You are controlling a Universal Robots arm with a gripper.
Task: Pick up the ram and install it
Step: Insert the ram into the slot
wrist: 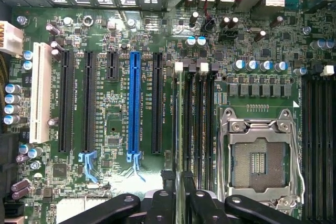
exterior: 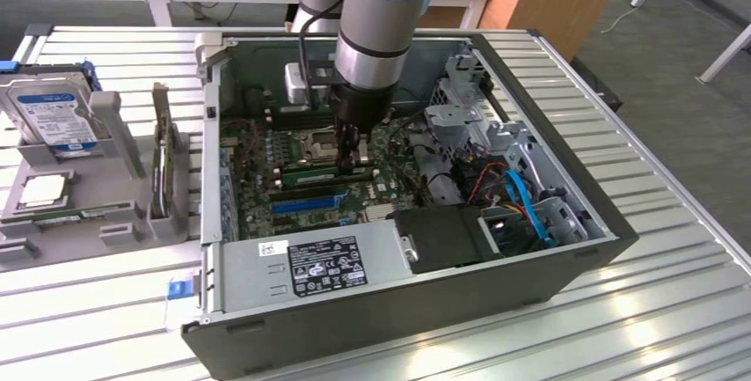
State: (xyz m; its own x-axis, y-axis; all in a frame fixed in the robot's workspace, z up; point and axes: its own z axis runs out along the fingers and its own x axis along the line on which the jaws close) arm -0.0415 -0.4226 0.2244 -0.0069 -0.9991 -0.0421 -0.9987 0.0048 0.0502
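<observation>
From my station I see the arm (exterior: 375, 29) reaching straight down into the open computer case (exterior: 470, 297), which lies on its side on the slatted metal surface (exterior: 669, 311); the gripper (exterior: 348, 163) is low over the motherboard (wrist: 110, 182), just beside the empty processor socket (wrist: 260, 156). On the wrist view the ram (wrist: 180, 124) stands on edge in the memory slot nearest the black expansion slots, running between that slot's white end clip (wrist: 178, 67) and the gripper; I read it as seated in the slot. The gripper's fingers (wrist: 167, 184) are parted a little, one on each side of the stick's upper edge; I cannot tell whether either one touches it. The long blue slot (wrist: 134, 103) lies well to one side of the ram; at the exterior view's left, a hard drive (exterior: 53, 117) stands in a grey holder on the surface, outside the case.
</observation>
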